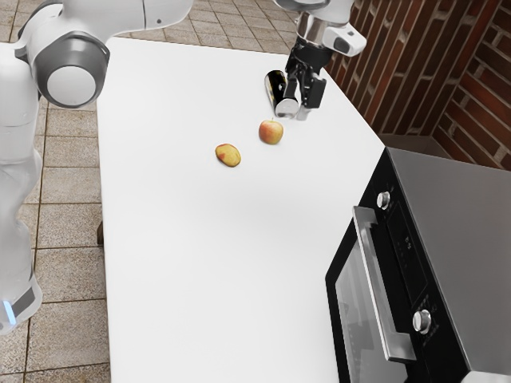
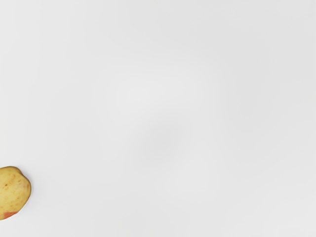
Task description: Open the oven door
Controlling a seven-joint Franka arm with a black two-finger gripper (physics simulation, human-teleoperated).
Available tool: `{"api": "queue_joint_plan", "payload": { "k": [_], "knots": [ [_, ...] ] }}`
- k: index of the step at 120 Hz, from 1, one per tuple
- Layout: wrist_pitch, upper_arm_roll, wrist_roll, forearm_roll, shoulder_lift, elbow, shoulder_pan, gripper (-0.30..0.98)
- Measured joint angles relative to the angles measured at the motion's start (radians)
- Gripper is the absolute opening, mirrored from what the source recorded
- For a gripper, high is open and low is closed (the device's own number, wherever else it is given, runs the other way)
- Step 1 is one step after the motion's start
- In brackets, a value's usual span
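My gripper (image 1: 303, 97) is at the exterior view's upper right, fingers apart and pointing down, over the table's far part. The oven (image 1: 459, 231) stands at the exterior view's lower right, well away from my hand. Its dark-framed glass door (image 1: 357, 307) is closed against the front, with a long silver handle (image 1: 377, 283) across it. The door's lower part runs out of the picture. Nothing is held between the fingers.
A black can-like object (image 1: 275, 86) lies beside or behind the gripper. Near it on the white table (image 1: 200, 263) are a red-yellow apple (image 1: 271, 132) and a yellowish potato (image 1: 228, 155). In the wrist view a potato (image 2: 14, 192) lies on the white surface.
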Motion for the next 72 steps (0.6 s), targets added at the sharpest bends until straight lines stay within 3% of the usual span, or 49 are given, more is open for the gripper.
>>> {"api": "queue_joint_plan", "payload": {
  "k": [20, 24, 31, 48, 60, 72],
  "knots": [
    [-0.003, 0.013, 0.008, -0.009, -0.006, 0.005, -0.001, 0.69],
    [-0.004, 0.001, 0.018, -0.002, -0.073, 0.049, -0.009, 0.69],
    [0.03, -0.173, 0.097, 0.077, -0.169, 0.119, 0.076, 0.69],
    [0.13, -0.517, 0.272, 0.305, -0.146, 0.095, 0.249, 0.69],
    [0.281, -0.59, 0.384, 0.393, -0.225, -0.103, 0.148, 0.69],
    [0.378, -0.602, 0.483, 0.403, -0.25, -0.165, -0.118, 0.69]
  ]
}}
